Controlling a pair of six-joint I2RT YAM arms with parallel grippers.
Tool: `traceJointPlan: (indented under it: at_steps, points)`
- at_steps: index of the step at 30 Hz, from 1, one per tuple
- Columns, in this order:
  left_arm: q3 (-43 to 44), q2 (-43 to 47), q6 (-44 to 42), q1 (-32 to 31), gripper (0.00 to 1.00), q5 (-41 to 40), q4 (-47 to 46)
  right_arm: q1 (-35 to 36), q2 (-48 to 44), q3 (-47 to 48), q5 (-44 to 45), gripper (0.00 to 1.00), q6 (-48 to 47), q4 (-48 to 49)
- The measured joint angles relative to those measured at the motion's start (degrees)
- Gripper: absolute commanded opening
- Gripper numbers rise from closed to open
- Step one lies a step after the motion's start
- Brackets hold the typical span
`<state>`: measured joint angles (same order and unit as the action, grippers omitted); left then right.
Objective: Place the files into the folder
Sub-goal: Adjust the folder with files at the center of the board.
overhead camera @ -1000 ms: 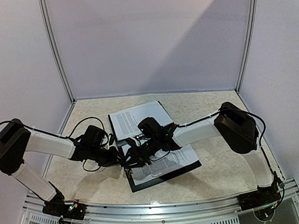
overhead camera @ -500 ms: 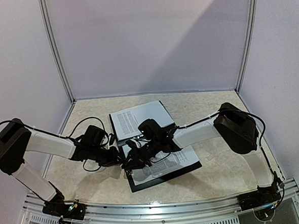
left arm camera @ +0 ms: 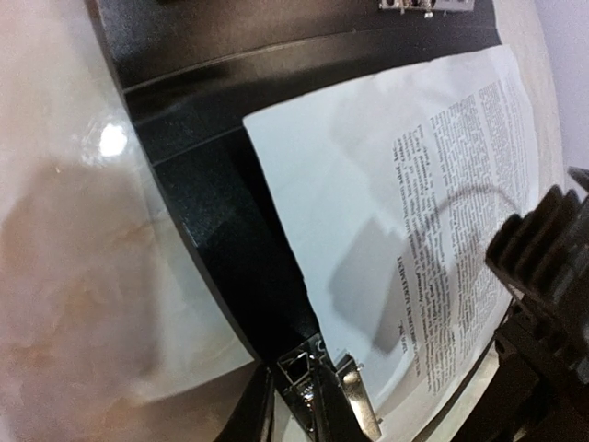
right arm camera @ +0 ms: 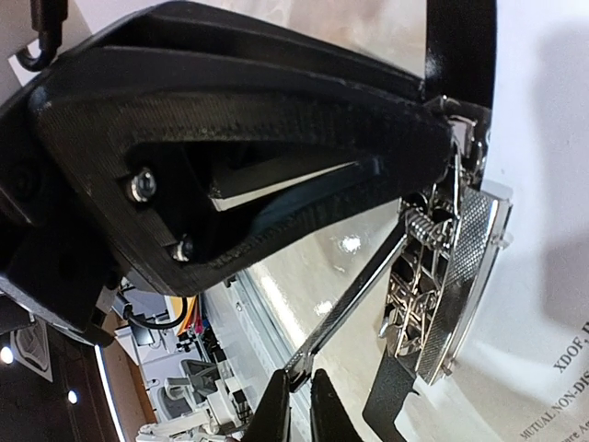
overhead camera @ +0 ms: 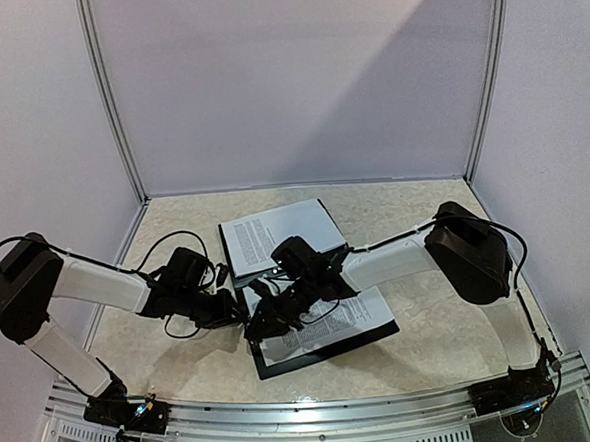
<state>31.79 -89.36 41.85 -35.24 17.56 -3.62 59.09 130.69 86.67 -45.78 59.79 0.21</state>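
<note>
Shows a beige marbled table (overhead camera: pixel 433 343) with the folder (overhead camera: pixel 328 357) lying open and flat near its front middle. Finds the files (overhead camera: pixel 336 321) as printed white sheets inside the folder, one on the near half and one on the far half. Has both arms meeting low over the folder's left edge, with the left gripper (overhead camera: pixel 239 320) and the right gripper (overhead camera: pixel 264 311) just beside each other.

From the right wrist, places the right gripper's fingers (right arm camera: pixel 230 138) shut on the end of the lever of a sprung metal clip (right arm camera: pixel 456 267) at the sheet's edge; cannot tell whether pressing on it. From the left wrist, shows the same clip (left arm camera: pixel 342 391) low in view, beside the sheet's corner. Has the left jaws nearly shut; cannot tell whether holding anything.
</note>
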Motion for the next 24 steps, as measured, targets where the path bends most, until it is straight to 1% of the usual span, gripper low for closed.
traceJointPlan:
  at_steps: [7, 14, 19, 24]
  points:
    - [0.63, -1.03, 0.00, -0.11, 0.10, 0.31, -0.35, 0.17, -0.15, 1.88, 2.14, 0.06, -5.88, -6.10]
    - [1.07, -2.01, 0.02, -0.37, 0.09, 0.72, -1.29, 0.39, -0.15, 2.34, 2.91, 0.07, -9.07, -8.90]
    - [1.49, -2.71, 0.02, -0.46, 0.09, 1.27, -1.79, 0.44, -0.15, 2.51, 3.02, 0.09, -9.09, -8.87]
    - [1.60, -3.02, 0.02, -0.61, 0.09, 1.31, -2.19, 0.48, -0.11, 2.67, 2.60, 0.09, -6.78, -7.02]
